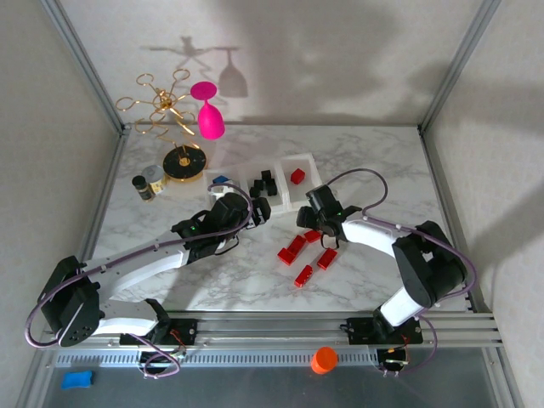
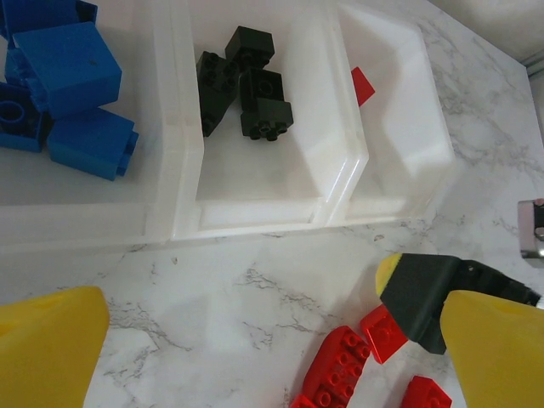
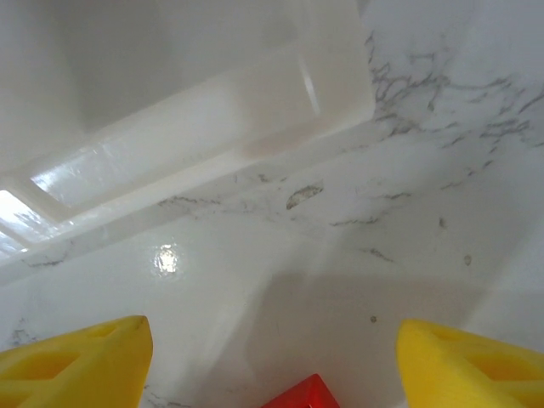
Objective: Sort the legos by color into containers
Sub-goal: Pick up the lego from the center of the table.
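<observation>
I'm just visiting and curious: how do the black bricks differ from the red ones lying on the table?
Colour: the black legos are black, the red legos red. Place: the black legos lie together inside the tray's middle compartment; the red legos lie loose on the marble table in front of it. Both are small studded plastic bricks.

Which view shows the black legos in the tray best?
Left wrist: the black legos lie close up in the middle compartment, studs visible. Top external gives them as a small dark cluster. Right wrist looks at a tray wall and marble.
</observation>
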{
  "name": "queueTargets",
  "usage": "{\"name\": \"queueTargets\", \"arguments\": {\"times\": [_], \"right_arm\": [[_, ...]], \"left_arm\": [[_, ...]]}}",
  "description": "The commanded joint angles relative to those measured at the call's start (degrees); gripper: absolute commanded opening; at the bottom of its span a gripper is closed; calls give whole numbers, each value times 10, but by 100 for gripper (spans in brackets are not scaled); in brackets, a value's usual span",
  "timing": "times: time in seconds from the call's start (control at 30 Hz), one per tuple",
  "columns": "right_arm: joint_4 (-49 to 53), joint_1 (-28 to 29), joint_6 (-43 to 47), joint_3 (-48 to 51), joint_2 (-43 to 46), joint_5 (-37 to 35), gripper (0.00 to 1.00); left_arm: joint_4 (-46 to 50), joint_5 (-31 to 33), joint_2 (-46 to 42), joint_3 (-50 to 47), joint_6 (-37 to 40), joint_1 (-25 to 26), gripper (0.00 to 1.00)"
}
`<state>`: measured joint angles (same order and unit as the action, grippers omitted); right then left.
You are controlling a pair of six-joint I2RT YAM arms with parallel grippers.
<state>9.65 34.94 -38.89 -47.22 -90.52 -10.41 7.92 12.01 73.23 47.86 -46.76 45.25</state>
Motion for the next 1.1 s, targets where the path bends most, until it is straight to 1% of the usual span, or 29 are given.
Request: {"name": "queueTargets", "arguments": {"times": [0.0, 0.1, 0.27, 0.37, 0.53, 0.63, 0.73, 0.93, 1.07], "right_arm": [[1, 16, -22, 10, -5, -10, 76], [7, 23, -21, 21, -3, -12, 75], [37, 31, -22, 30, -1, -36, 71], [46, 32, -20, 38, 7, -33, 68], [65, 33, -8, 46, 24, -31, 68], [77, 33, -5, 45, 27, -29, 65], [64, 33, -4, 49, 28, -19, 61], [51, 33, 16, 30, 2, -33, 52], [47, 33, 31, 22, -1, -38, 45]], "left_arm": [[3, 19, 1, -5, -10, 5, 100], [8, 23, 2, -5, -8, 4, 100], [8, 24, 5, -1, -6, 4, 99], [14, 26, 8, 1, -6, 4, 100], [10, 24, 6, -1, -7, 4, 100], [15, 24, 5, 1, -10, 4, 99], [14, 26, 2, -1, -9, 4, 100], [19, 26, 0, 4, -8, 4, 100], [25, 31, -4, 4, -6, 4, 100]]}}
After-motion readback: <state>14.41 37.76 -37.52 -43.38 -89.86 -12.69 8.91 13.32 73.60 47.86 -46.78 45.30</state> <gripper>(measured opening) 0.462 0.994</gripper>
